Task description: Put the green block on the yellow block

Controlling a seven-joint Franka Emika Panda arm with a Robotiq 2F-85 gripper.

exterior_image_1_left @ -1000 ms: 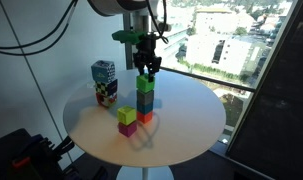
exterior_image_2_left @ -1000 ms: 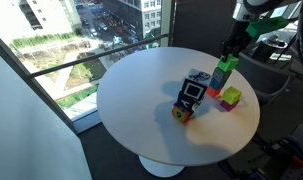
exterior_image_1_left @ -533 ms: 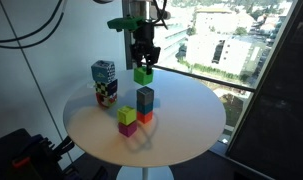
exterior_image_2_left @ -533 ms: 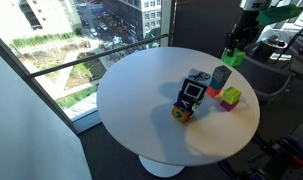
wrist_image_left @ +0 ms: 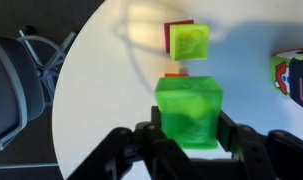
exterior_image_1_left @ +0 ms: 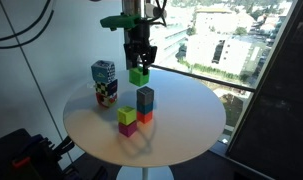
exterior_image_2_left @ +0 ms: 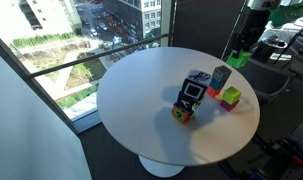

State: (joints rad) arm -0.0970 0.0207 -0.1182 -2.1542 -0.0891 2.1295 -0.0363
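In an exterior view the small bright green block (exterior_image_1_left: 139, 75) hangs in the air, pinched between the dark fingers (exterior_image_1_left: 132, 60) of the arm. It sits well above the round white bench (exterior_image_1_left: 186, 125), at about 1 o'clock from the small lime-tinged yellow block (exterior_image_1_left: 126, 116). That block rests on a magenta cube (exterior_image_1_left: 126, 129), just beside a dark grey-blue cube (exterior_image_1_left: 145, 98) stacked on an orange-red one (exterior_image_1_left: 145, 117). In the other exterior view the green block (exterior_image_2_left: 234, 60) is again clear of the bench, at 12 o'clock of the yellow block (exterior_image_2_left: 231, 95). In the wrist view the green block (wrist_image_left: 189, 110) fills the centre, with one finger (wrist_image_left: 141, 140) pressed on each of two opposite side faces, and the yellow block (wrist_image_left: 189, 42) lies at 12 o'clock. The block looks like a light, rigid, glossy toy cube that is not fragile, though its smooth faces could slip under a weak or off-centre pinch. Flat opposite sides, taken near the middle with the bottom face left free, seem the sound place to hold it, as it is held now. No brand, label or writing can be read on the green block. The multicoloured patterned cube (exterior_image_1_left: 104, 82) at 10 o'clock of the yellow block shows coloured patches.
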